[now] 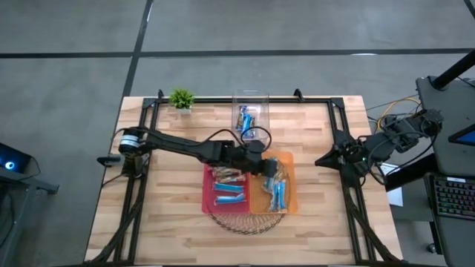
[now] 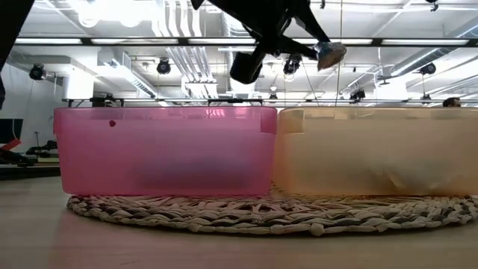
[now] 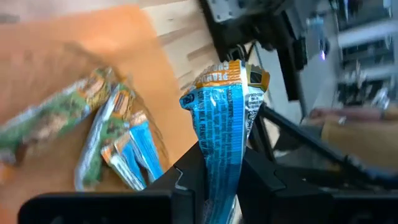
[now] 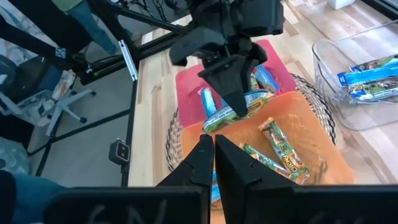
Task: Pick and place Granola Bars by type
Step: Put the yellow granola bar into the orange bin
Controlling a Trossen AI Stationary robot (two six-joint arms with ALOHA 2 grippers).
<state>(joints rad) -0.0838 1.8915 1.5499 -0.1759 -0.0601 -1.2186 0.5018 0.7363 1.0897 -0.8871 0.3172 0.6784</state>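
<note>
Risk: the blue granola bar [image 3: 219, 130] is held only by one end, so it could slip from the left gripper [image 1: 272, 169] and fall in the wrong place. The shiny wrapper looks slippery.
Wrong bin: the bar hangs close to the line between the red bin [image 1: 208, 194] and the orange bin [image 1: 291, 159]. A drop made too early might put it with the wrong kind.
Where the bar is: in the air above the orange bin, not touching the bars [image 4: 283, 149] already lying inside.
Left arm: it reaches from the left side of the surface [image 1: 319, 133] across to the middle, over the bins.
Left fingers: narrow, pinching the blue bar, which sticks out past the tips.
Right arm: it waits folded at the right edge of the surface, well apart from the bins.
Right fingers: the right gripper [image 4: 213, 144] is pressed shut with nothing in it.
Still to sort: more blue bars sit in the clear box [image 1: 250, 97] at the far side.
</note>
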